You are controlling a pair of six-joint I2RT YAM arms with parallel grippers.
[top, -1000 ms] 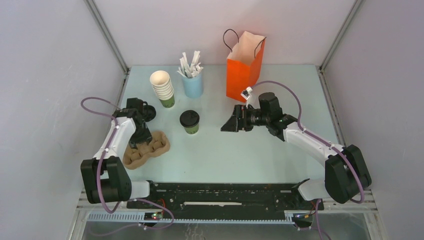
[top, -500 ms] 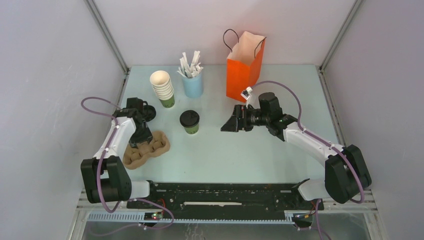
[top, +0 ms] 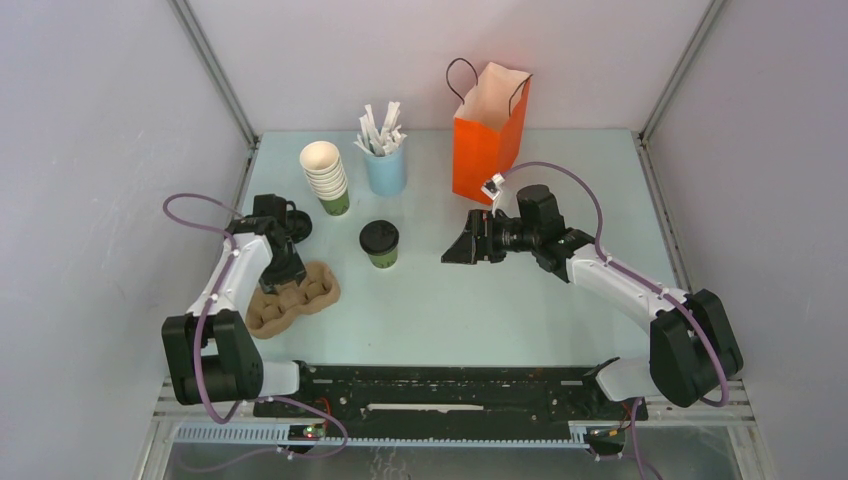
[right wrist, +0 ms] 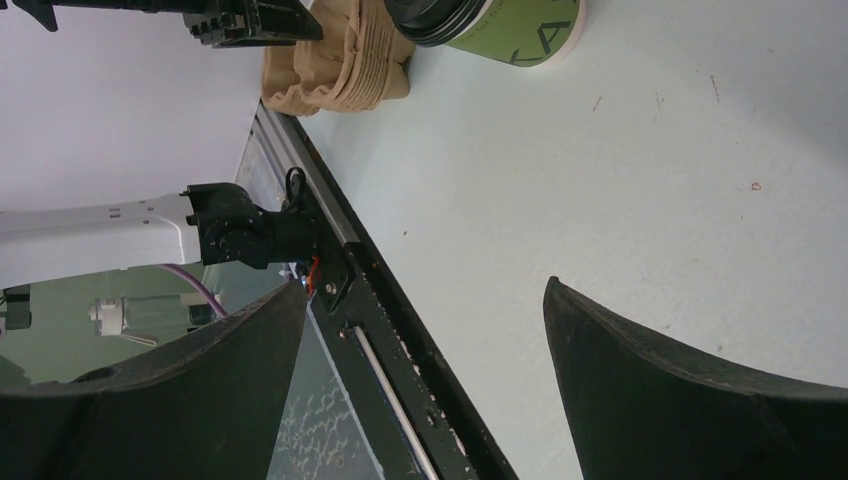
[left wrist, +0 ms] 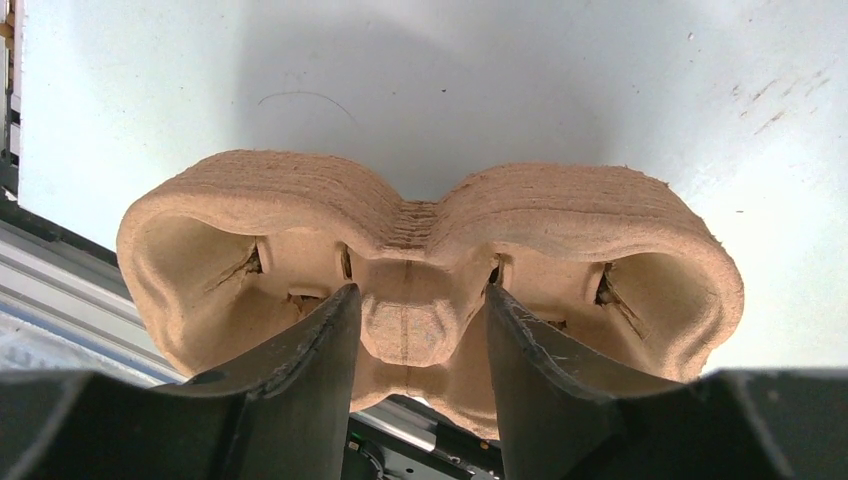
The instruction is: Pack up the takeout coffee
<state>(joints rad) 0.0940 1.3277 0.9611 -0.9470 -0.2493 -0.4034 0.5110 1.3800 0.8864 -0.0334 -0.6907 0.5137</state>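
Note:
The takeout coffee, a small green cup with a black lid, stands upright mid-table; in the right wrist view the coffee shows at the top edge. Left of it lies a brown pulp cup carrier. My left gripper reaches down into the carrier. Its fingers stand on both sides of the central post between the two wells, but the left gripper is half open, not shut on it. My right gripper hovers right of the cup and points toward it. The right gripper stands wide open with nothing between its fingers.
An orange paper bag stands open at the back, just behind the right arm. A stack of cream-and-green cups and a light blue cup of white sticks stand at the back left. The black rail runs along the near edge.

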